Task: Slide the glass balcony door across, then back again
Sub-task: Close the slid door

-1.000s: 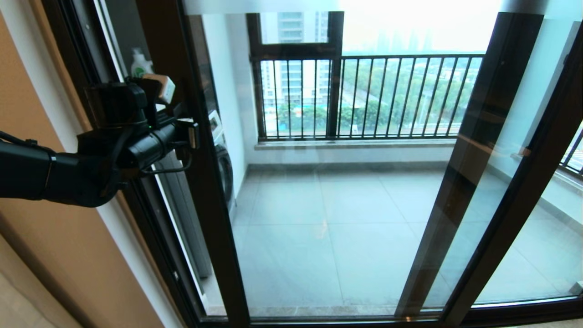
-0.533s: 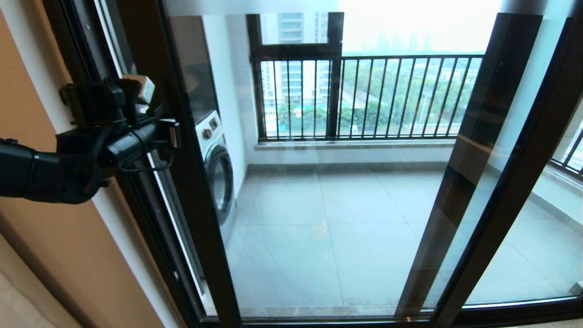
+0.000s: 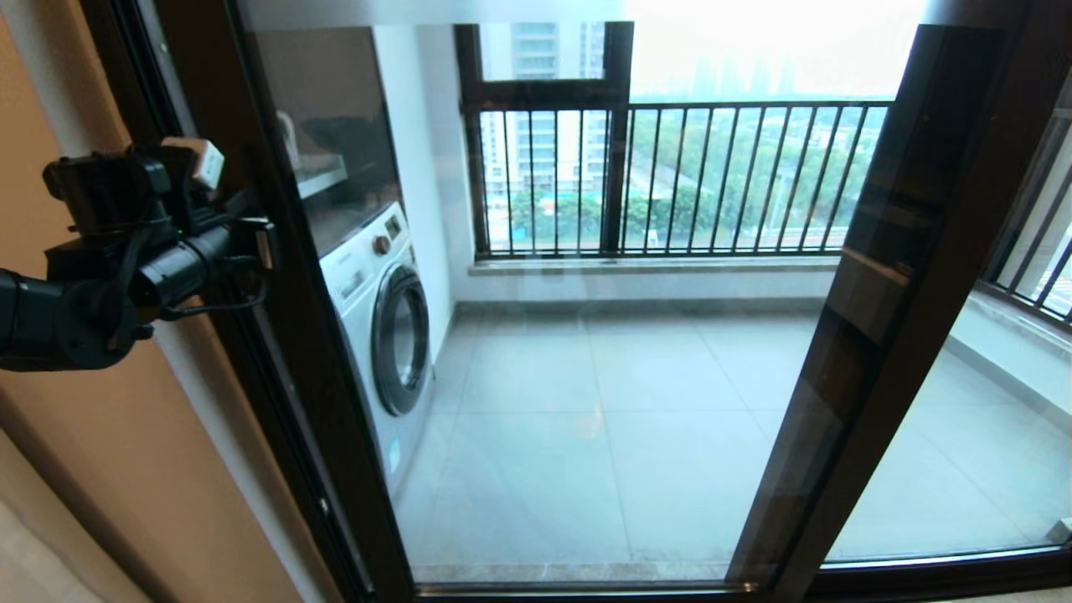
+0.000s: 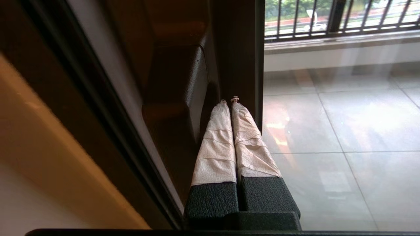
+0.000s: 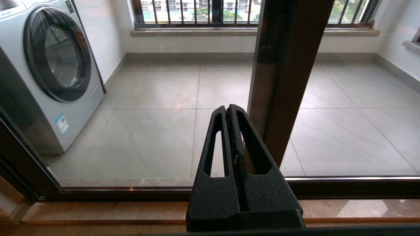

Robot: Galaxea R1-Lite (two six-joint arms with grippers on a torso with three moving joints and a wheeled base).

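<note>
A balcony floor (image 3: pixel 620 419) of large pale grey tiles is seen, lit by hazy daylight. A white front-loading washing machine (image 3: pixel 381 327) is set against the white wall (image 3: pixel 419 151) on the left, and a window with black vertical railing bars (image 3: pixel 670 176) is fitted above a stone sill (image 3: pixel 645 265) at the far end. A tan wall (image 3: pixel 109 469) is seen indoors at the left.

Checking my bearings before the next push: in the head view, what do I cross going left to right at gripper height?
Left gripper → handle-side post of the glass balcony door → washing machine → balcony railing → dark post of the other panel.
</note>
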